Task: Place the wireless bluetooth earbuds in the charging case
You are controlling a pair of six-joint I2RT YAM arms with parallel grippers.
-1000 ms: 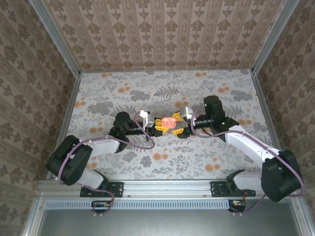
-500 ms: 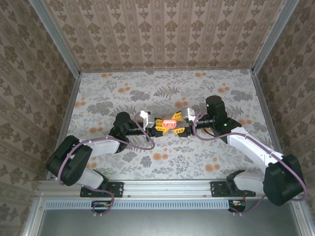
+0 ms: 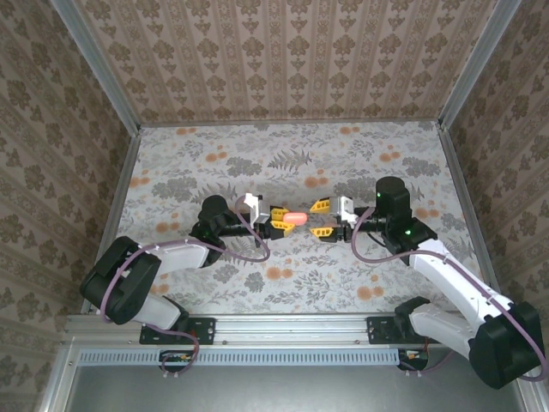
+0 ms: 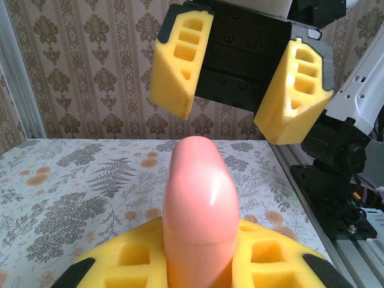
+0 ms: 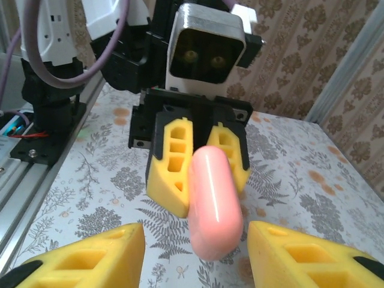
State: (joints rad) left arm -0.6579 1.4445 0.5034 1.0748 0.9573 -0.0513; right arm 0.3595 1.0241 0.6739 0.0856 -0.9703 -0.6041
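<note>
The charging case [image 3: 294,219] is a smooth salmon-pink capsule with its lid down, held above the table at mid-scene. My left gripper [image 3: 279,221] is shut on its left end. In the left wrist view the case [image 4: 198,204] rises from between my yellow pads [image 4: 129,261]. My right gripper [image 3: 323,218] stands open just right of the case, clear of it and holding nothing. Its wrist view has the case [image 5: 215,201] pointing at the gap between its fingers [image 5: 90,261]. The earbuds are hidden.
The floral table [image 3: 214,163] is walled by patterned panels, with metal posts [image 3: 133,146] at the back corners. A metal rail [image 3: 283,326] runs along the near edge by the arm bases. The two arms face each other across the table's middle.
My right gripper has drawn back to the right, off the case, with its jaws somewhat narrower. The case, which had two dark spots on top, is now a smooth closed capsule. The left arm has stayed still.
</note>
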